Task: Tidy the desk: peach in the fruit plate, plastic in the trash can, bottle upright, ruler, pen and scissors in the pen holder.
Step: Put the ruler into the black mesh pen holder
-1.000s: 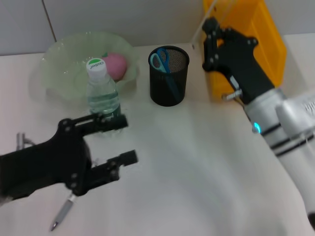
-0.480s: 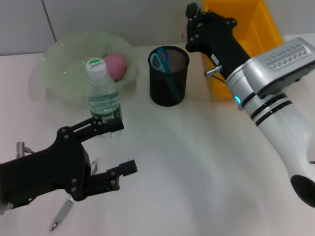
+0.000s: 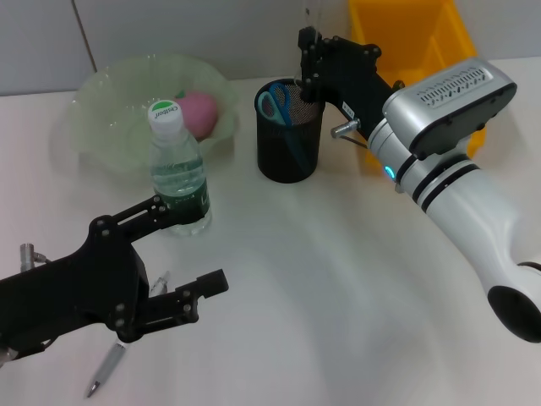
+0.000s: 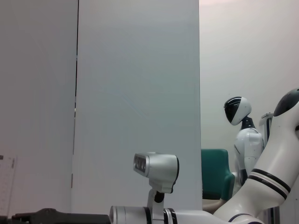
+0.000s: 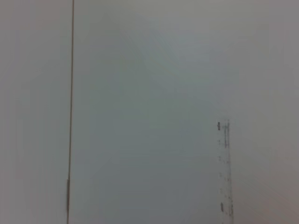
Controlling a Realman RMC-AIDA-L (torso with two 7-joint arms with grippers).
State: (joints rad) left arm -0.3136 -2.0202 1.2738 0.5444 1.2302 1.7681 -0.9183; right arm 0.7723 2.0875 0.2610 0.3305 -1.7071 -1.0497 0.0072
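My right gripper (image 3: 308,52) hangs just above the far rim of the black mesh pen holder (image 3: 290,148), shut on a clear ruler (image 3: 310,14) that sticks up from it; the ruler (image 5: 224,169) shows faintly in the right wrist view. Blue scissors (image 3: 275,105) stand in the holder. The pink peach (image 3: 199,112) lies in the green fruit plate (image 3: 110,101). The bottle (image 3: 177,167) stands upright with its white cap on top. My left gripper (image 3: 213,252) is open in front of the bottle, above the table. A silver pen (image 3: 105,372) lies below it.
A yellow bin (image 3: 414,30) stands at the back right, behind my right arm. A pale wall runs along the table's far edge. The left wrist view shows a wall, my right arm and another robot (image 4: 243,135) far off.
My right arm has swung left with the ruler, from over the yellow bin to above the pen holder. My left gripper has stayed in front of the bottle.
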